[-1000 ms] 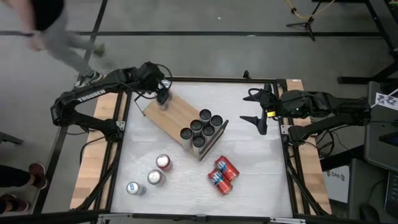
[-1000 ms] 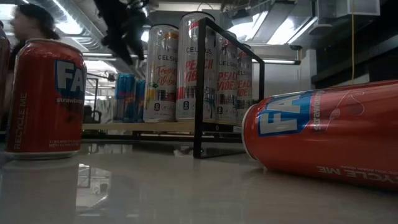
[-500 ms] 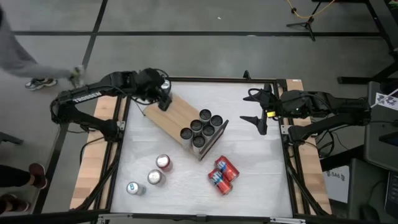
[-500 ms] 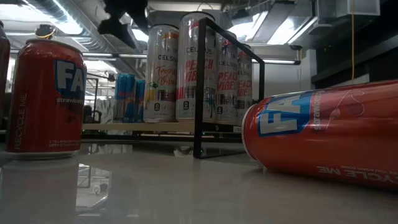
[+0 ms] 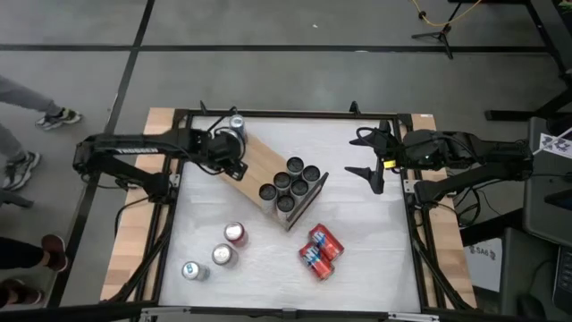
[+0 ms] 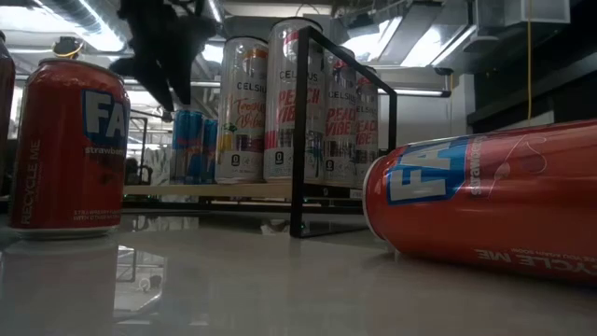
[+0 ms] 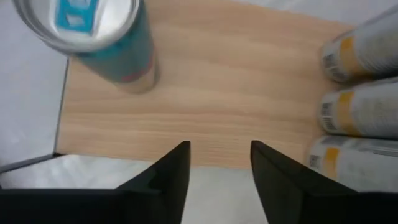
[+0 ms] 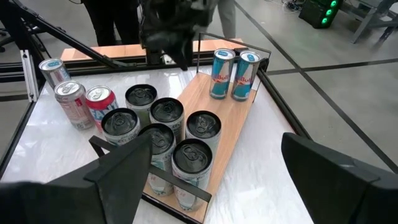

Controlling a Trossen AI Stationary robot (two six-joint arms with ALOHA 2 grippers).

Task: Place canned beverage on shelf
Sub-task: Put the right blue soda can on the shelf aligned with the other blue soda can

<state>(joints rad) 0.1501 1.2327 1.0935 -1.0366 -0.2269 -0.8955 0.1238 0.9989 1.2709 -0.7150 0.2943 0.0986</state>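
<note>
The shelf (image 5: 259, 161), a light-wood board on a black wire frame, lies slantwise on the white table. Two blue cans (image 8: 234, 74) stand upright on its far left end, and several tall dark-topped cans (image 5: 288, 183) stand on its right end. My left gripper (image 7: 217, 155) hovers open over the board's bare near edge, a little nearer than the blue cans (image 7: 93, 37); nothing is between its fingers. My right gripper (image 5: 368, 156) waits open above the table's far right, holding nothing.
Three upright cans (image 5: 219, 253) stand at the near left of the table. Two red cans (image 5: 320, 250) lie on their sides near the middle front. The board's middle (image 7: 236, 81) is bare. A person's legs (image 5: 18, 116) show on the floor at the left.
My left gripper has moved from above the blue cans toward the table's near edge and sunk lower, rolling its wrist as it went. The blue cans stay standing on the shelf. A person at the far left has walked farther off.
</note>
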